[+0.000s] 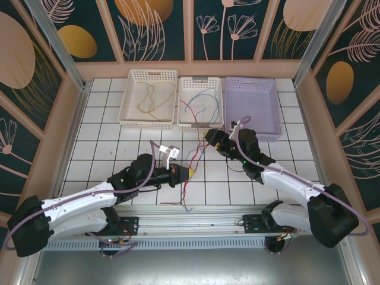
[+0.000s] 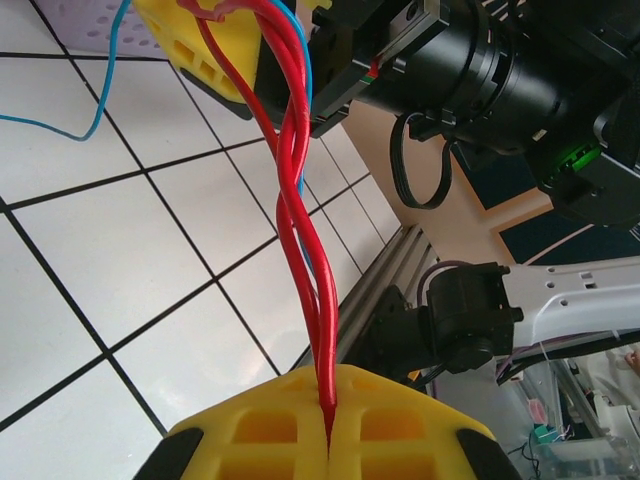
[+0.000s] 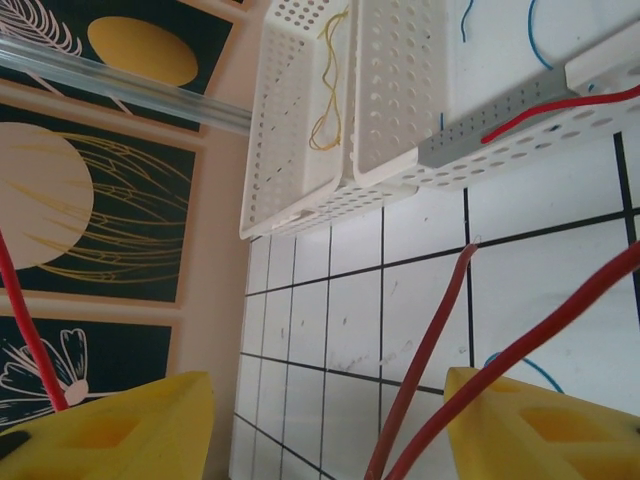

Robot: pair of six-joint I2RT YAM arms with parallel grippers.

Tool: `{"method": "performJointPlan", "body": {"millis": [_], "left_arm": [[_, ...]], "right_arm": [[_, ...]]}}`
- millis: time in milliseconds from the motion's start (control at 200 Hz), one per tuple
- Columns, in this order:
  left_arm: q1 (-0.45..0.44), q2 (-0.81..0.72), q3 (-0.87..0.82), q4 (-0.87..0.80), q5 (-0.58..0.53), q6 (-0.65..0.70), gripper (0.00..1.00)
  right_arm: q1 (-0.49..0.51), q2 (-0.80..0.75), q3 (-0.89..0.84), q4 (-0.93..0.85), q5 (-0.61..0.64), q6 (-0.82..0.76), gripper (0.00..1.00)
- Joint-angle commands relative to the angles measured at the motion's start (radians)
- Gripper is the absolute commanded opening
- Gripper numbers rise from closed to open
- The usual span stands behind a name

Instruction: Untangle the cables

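Near the centre of the top view, your left claw [image 1: 190,173] is clamped on twisted red wires [image 2: 313,300] that run up to the right claw [image 1: 208,136], whose fingers stand apart with the strands between them. A yellow-tan wire [image 1: 155,98] lies alone in the left white basket [image 1: 123,113]. A blue wire [image 3: 533,30] and more red share the middle white basket [image 1: 202,80]. You look partway through: the red bundle and the strays on the bench [image 1: 107,148] still need separating.
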Motion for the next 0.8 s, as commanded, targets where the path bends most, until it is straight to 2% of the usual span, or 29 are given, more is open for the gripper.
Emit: {"method": "performJointPlan", "body": {"millis": [0,375,631,696,751,796], "left_arm": [[-0.008,-0.018,0.031,0.047,-0.005,0.013,0.00],[-0.016,-0.047,0.019,0.049,-0.010,0.009,0.00],[-0.018,-0.054,0.014,0.050,-0.009,0.010,0.00],[-0.019,-0.058,0.012,0.049,-0.010,0.009,0.00],[-0.018,-0.065,0.012,0.041,-0.016,0.012,0.00],[-0.019,-0.073,0.009,0.029,-0.025,0.016,0.00]], "right_arm": [[-0.006,-0.024,-0.018,0.012,0.040,0.000,0.59],[-0.025,-0.035,0.014,-0.081,0.097,-0.032,0.41],[-0.028,-0.036,0.026,-0.105,0.114,-0.037,0.20],[-0.029,-0.042,0.031,-0.124,0.127,-0.042,0.12],[-0.031,-0.052,0.037,-0.146,0.142,-0.049,0.00],[-0.034,-0.061,0.040,-0.172,0.162,-0.056,0.00]]}}
